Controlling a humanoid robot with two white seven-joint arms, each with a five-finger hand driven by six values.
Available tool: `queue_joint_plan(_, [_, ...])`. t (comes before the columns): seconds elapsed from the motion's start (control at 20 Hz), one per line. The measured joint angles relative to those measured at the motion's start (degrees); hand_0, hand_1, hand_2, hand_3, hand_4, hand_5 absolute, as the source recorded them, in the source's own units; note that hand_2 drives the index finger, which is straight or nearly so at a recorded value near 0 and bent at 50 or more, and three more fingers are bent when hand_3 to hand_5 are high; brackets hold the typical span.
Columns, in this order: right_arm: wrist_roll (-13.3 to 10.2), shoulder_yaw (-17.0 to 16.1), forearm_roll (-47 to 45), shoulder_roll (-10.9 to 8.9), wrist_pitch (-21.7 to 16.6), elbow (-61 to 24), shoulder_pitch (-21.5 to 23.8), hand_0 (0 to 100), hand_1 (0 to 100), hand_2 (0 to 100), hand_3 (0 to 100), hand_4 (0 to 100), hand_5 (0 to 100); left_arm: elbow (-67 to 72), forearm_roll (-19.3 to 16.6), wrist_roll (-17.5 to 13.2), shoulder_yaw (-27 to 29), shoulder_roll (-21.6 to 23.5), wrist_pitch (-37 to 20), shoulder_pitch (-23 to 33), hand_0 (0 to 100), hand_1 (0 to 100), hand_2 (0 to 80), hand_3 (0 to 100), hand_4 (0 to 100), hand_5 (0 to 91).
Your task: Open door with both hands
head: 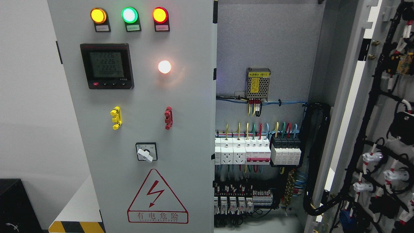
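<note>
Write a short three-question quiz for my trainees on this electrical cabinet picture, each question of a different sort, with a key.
1. True or false: the right door stands open, showing wiring on its inner face.
2. Multiple choice: which colour is the middle lamp in the top row on the left door? A red, B green, C blue.
3. Fill in: the warning triangle sits directly below the white rotary ______.

Key: 1 true; 2 B; 3 switch.
</note>
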Motion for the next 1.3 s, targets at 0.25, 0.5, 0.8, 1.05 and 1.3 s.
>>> queue_joint_plan(0.25, [0.0,0.0,0.0,0.0,0.0,0.0,0.0,0,0,0,0,0,0,7.47,-0.24,0.02,2.41,-2.73,0.17,3.7,0,0,0.0,0,0,0.0])
queue_joint_plan(0.5, [0.0,0.0,0.0,0.0,0.0,-0.01,0.0,0,0,0,0,0,0,16.75,-0.4,-1.71,3.88,-6.04,0.24,5.21,0,0,0.0,0,0,0.0])
queue_joint_plan(0.8, [0.0,0.0,0.0,0.0,0.0,-0.01,0.0,0,0,0,0,0,0,31.0,-0.48,-4.71,5.14,-11.57,0.28,5.04,0,0,0.0,0,0,0.0])
queue_joint_plan(1.05, [0.0,0.0,0.0,0.02,0.0,-0.01,0.0,0,0,0,0,0,0,42.85,-0.5,-5.38,5.76,-16.18,0.29,3.96,0,0,0.0,0,0,0.0])
queue_joint_plan(1.3, [0.0,0.0,0.0,0.02,0.0,0.0,0.0,0,0,0,0,0,0,53.38,-0.51,-5.47,6.22,-20.11,0.29,3.08,0,0,0.0,0,0,0.0])
